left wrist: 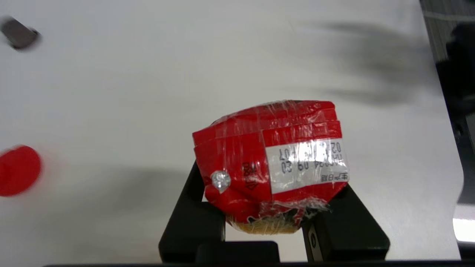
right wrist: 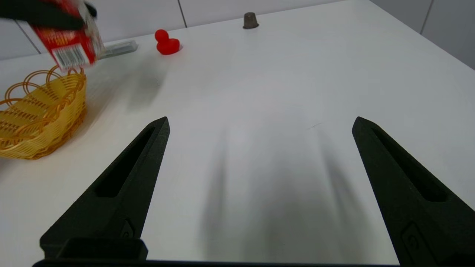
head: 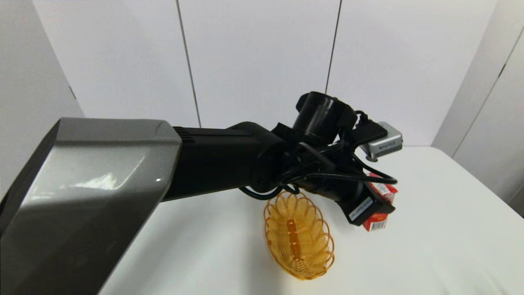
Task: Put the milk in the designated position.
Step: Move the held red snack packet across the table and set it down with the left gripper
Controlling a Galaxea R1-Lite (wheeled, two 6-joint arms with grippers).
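Observation:
The milk (head: 376, 222), a small red carton with a white label, hangs in the air with my left gripper (head: 370, 207) shut on it. In the left wrist view the milk (left wrist: 271, 163) sits between the two black fingers (left wrist: 193, 222), wrapped in clear tape. A yellow wire basket (head: 299, 237) lies on the white table just left of the carton. From the right wrist view the milk (right wrist: 68, 40) hovers over the far rim of the basket (right wrist: 41, 115). My right gripper (right wrist: 259, 122) is open and empty, low over bare table.
A red toy duck (right wrist: 167, 42) stands at the back of the table beside a flat clear bar (right wrist: 118, 46). A small grey cup-shaped piece (right wrist: 250, 20) sits farther back. The left arm's large grey and black links fill the head view's left.

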